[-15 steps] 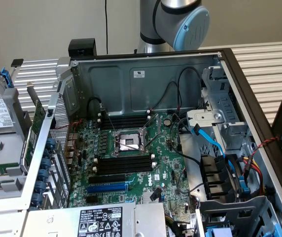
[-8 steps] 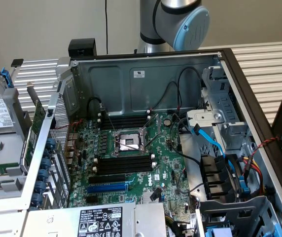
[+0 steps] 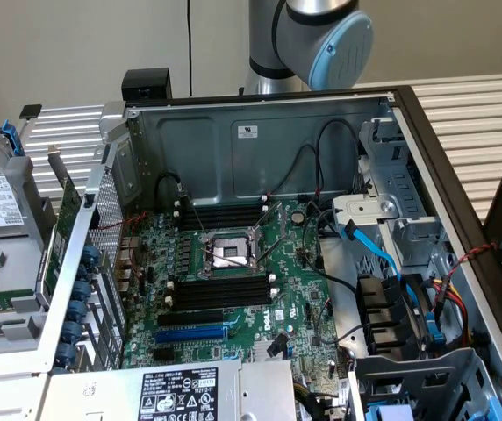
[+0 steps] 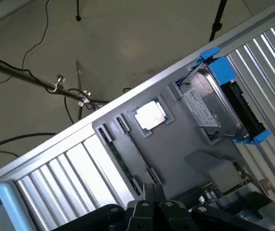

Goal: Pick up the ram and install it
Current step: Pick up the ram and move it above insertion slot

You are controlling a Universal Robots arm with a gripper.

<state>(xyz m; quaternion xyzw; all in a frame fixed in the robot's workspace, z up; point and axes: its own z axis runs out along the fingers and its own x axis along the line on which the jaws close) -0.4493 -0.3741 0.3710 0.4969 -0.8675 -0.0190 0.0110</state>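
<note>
My pincer (image 4: 153,193), open or closed I cannot tell, hangs near the ram (image 4: 123,163) lying just beside the processor (image 4: 150,115), so I'm at the pick-up, which I judge needs lining up along the stick.

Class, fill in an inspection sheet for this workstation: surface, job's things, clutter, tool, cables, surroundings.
Surface: slatted metal table carrying an open computer case and a grey tray.
Job's things: ram lying in the tray; black memory slots on the motherboard look unfilled.
Clutter: hard drive and processor chip in the tray.
Tool: hangs over the tray, near the ram.
Cables: blue ribbon cable and black leads inside the case; more on the floor.
Surroundings: robot arm behind the case.
</note>
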